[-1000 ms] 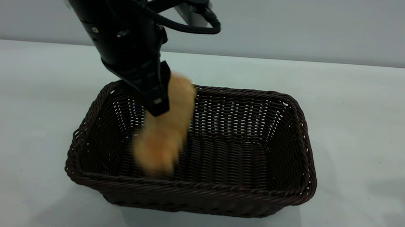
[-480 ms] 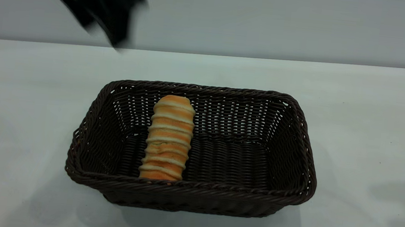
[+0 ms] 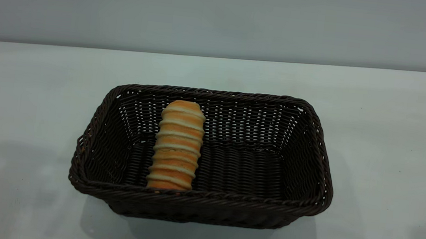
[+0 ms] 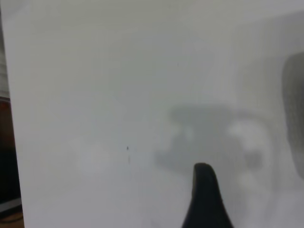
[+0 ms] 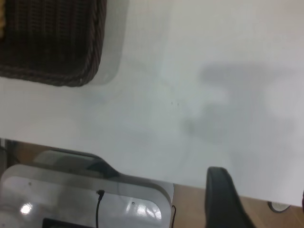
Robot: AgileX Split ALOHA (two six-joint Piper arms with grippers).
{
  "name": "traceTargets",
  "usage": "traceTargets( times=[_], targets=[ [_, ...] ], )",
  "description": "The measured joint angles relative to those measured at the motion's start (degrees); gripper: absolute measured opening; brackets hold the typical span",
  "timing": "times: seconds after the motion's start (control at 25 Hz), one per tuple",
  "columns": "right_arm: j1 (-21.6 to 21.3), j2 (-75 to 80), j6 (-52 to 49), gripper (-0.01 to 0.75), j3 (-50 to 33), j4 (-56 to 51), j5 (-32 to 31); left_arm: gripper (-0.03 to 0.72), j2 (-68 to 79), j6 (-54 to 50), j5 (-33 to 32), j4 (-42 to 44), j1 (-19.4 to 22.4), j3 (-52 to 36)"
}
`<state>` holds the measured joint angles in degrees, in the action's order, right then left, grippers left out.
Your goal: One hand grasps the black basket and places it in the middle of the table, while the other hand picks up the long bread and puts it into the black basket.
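Observation:
The black basket [image 3: 303,160] stands on the white table [image 3: 393,134], near its middle. The long bread [image 3: 177,145] lies inside it, left of centre, with one end leaning on the far wall. Neither arm shows in the exterior view. In the left wrist view my left gripper [image 4: 237,209] is over bare table, with one black finger [image 4: 205,199] showing and nothing held. In the right wrist view my right gripper [image 5: 261,204] is empty near the table's edge, with its fingers far apart. A corner of the basket [image 5: 52,42] lies off to one side there.
The table's edge [image 5: 142,175] shows in the right wrist view, with a grey base [image 5: 71,199] and brown floor beyond it. A grey wall stands behind the table.
The left gripper let go of the bread over the basket, rose up and to the left, and left the exterior view. The bread has settled in the basket.

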<state>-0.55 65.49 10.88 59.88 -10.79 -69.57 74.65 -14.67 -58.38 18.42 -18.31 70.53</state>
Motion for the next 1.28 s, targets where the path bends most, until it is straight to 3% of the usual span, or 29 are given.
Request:
traceTargets(
  times=[0.32,0.68,1.04,1.28],
  targets=[
    [0.00,-9.98,1.58,0.417,-10.47,-3.08,0.74,0.554,-23.07,-1.66,3.28,-2.70,0.00,-16.58],
    [0.00,-23.53,2.77,0.417,-21.90,-4.61,2.15,0.554,-43.20,-2.64,2.63,-4.24,0.00,-29.82],
    [0.00,-43.84,5.65,0.417,-25.60,-2.49,0.76,0.554,-61.28,-2.23,-3.41,-5.22,0.00,-35.60],
    [0.00,-47.39,6.39,0.417,-25.71,-1.03,0.36,0.554,-67.90,0.66,-5.88,-9.38,0.00,-35.83]
  ],
)
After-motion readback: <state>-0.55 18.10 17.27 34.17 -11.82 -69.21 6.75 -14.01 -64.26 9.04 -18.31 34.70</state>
